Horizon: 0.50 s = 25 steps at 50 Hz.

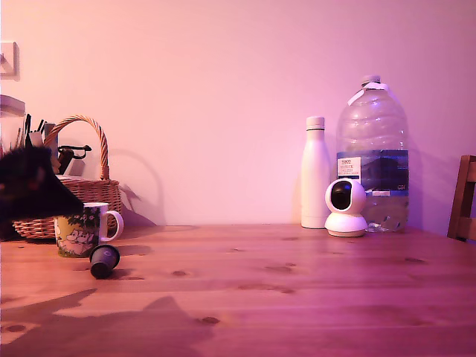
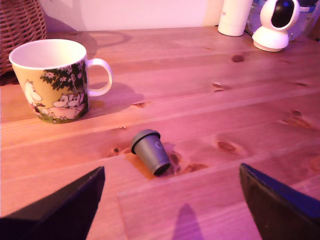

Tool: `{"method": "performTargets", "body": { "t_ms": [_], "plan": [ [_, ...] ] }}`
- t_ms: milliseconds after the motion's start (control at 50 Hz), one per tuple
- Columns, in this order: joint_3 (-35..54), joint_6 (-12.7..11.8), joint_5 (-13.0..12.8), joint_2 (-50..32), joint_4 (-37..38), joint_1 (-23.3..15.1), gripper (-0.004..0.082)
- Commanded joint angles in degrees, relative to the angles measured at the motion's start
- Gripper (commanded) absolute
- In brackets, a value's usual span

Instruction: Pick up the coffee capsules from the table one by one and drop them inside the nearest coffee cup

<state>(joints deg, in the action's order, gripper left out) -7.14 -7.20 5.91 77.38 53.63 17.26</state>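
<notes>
Although the arm is only a dark blur at the exterior view's left edge, we see in the wrist view its black gripper (image 2: pixel 172 210) spread wide with nothing between the fingers (image 2: pixel 65 210). The small dark cone-shaped coffee capsule (image 2: pixel 150 151) lies on its side on the reddish-brown plank table (image 2: pixel 225 100), just beside the white ceramic mug with a green-and-yellow print (image 2: pixel 52 82) and apart from it. We see only pale wall inside the mug; its bottom is hidden. The woven wicker basket (image 1: pixel 74 193) behind holds dark items we cannot make out. A white bottle (image 1: pixel 315 172), a white dome camera (image 1: pixel 346 207) and a large clear water jug (image 1: pixel 372 152) stand by the wall.
</notes>
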Motion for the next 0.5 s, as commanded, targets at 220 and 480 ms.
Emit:
{"method": "performTargets", "body": {
  "t_ms": [220,480],
  "plan": [
    [-2.4,0.1,0.1,10.4,5.8,0.2,0.0778],
    [-6.2,0.1,0.0,18.0,8.4,1.7,0.0778]
  ]
}}
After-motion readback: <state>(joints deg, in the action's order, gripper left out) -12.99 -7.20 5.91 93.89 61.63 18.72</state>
